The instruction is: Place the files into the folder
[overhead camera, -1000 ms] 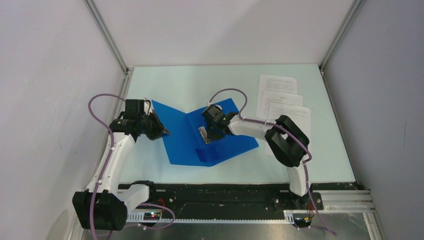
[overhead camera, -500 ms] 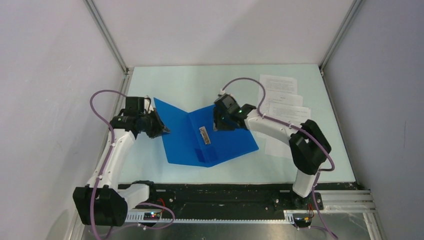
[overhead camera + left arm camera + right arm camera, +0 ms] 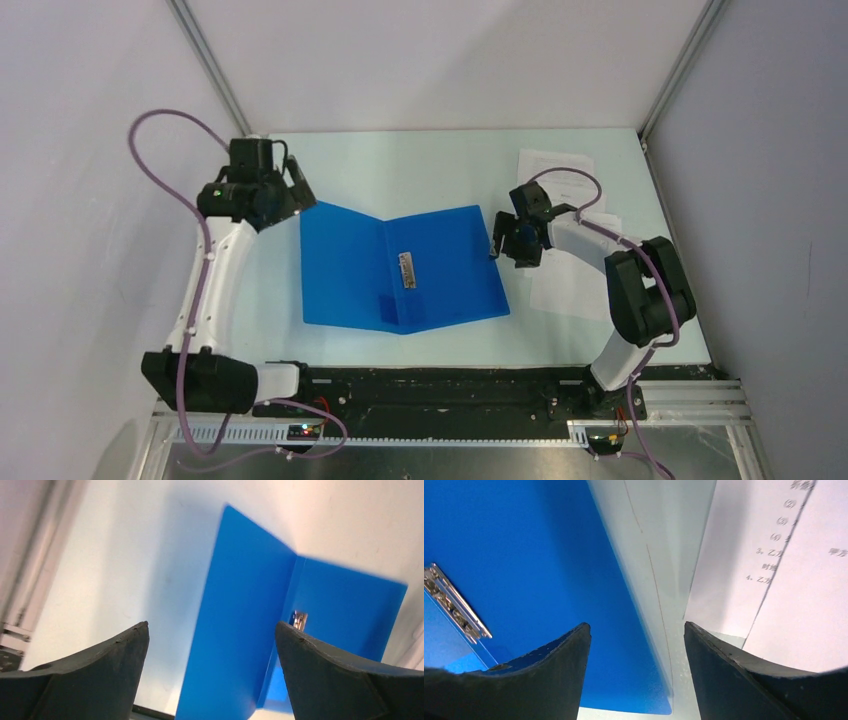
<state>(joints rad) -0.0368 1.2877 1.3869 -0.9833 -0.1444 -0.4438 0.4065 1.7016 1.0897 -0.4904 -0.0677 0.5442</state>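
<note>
My right claw (image 3: 508,243) hangs spread and empty between the folder (image 3: 440,270), lying open on the bench (image 3: 400,170) to its left, and the files (image 3: 556,170) just to its right, so it's the nearer arm. The left claw (image 3: 290,187), also spread, hovers by the folder's far-left corner.

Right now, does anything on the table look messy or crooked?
A little. The papers sit in a sloppy, fanned-out pile on the right, not squared up. The open blue folder lies slightly crooked on the table. Nothing looks torn or spilled.
</note>
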